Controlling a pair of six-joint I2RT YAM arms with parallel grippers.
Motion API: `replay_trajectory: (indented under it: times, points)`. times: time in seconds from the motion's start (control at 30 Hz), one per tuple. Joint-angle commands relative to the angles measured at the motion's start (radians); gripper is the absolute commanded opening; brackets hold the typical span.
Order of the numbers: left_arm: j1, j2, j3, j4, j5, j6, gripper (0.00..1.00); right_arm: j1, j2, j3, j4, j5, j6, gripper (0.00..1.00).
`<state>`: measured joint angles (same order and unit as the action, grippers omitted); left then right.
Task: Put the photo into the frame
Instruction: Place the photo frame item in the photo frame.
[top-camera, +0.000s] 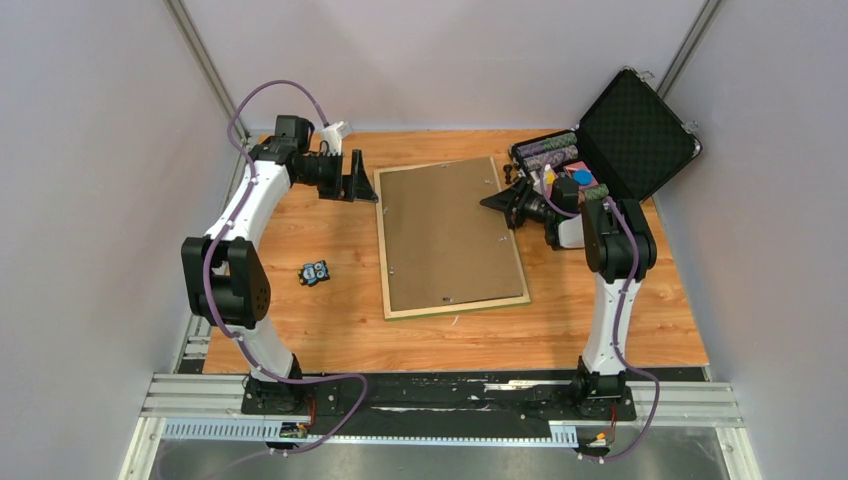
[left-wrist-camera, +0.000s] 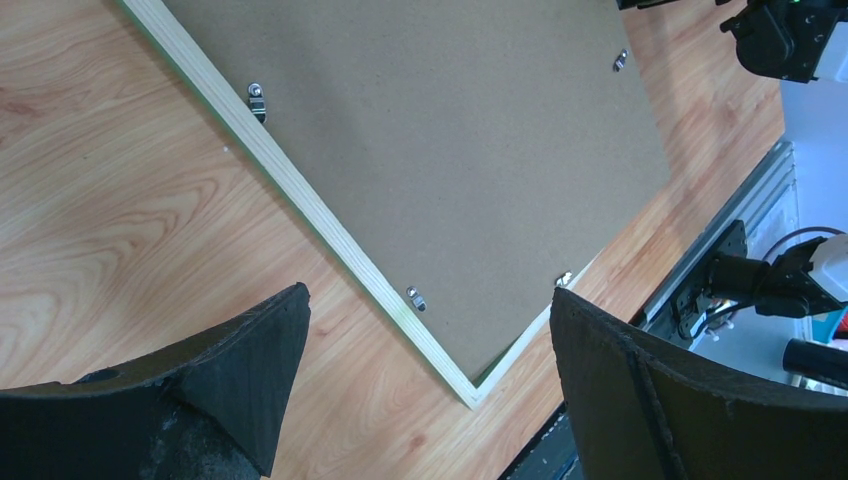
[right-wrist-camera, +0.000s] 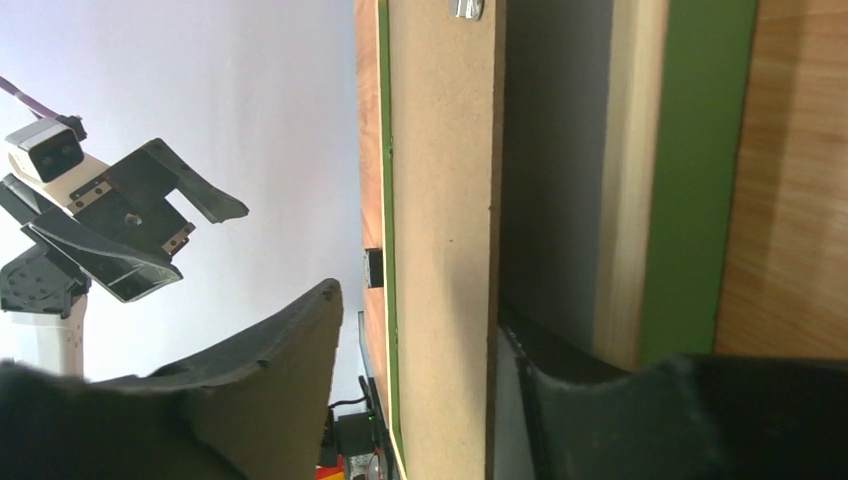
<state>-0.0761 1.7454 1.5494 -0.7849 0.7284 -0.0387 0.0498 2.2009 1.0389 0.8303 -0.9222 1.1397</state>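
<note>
The frame (top-camera: 455, 308) lies face down in the middle of the table, pale wood rails up, with the brown backing board (top-camera: 450, 235) in it. The photo is hidden. My left gripper (top-camera: 358, 178) is open and empty, hovering beside the frame's far left corner; its wrist view shows the frame (left-wrist-camera: 330, 230) and board (left-wrist-camera: 440, 130) below my gripper (left-wrist-camera: 428, 293). My right gripper (top-camera: 497, 200) is open at the frame's right edge. In the right wrist view my gripper (right-wrist-camera: 420, 300) straddles the raised board edge (right-wrist-camera: 440, 150), one finger under it, beside the green rail (right-wrist-camera: 700, 180).
An open black case (top-camera: 630, 130) with small items stands at the back right, close behind my right arm. A small blue and black object (top-camera: 315, 272) lies on the wood left of the frame. Metal clips (left-wrist-camera: 257, 97) sit along the frame's rails.
</note>
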Motion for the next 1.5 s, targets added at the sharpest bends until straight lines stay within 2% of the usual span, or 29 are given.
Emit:
replay_trajectory:
  times: [0.0,0.2,0.7,1.47]
  points:
    - [0.009,0.000,-0.007,0.015,0.028,0.011,0.97,0.009,-0.069,0.041,-0.104,0.016,-0.125,0.53]
    - [0.009,0.008,-0.018,0.034,0.032,0.003,0.97,0.013,-0.106,0.063,-0.253,0.060,-0.233,0.61]
    - [0.010,0.030,-0.024,0.055,0.047,0.000,0.97,0.059,-0.184,0.162,-0.607,0.203,-0.507,0.69]
    - [0.009,0.026,-0.036,0.047,0.051,0.020,0.97,0.106,-0.262,0.226,-0.802,0.349,-0.688,0.73]
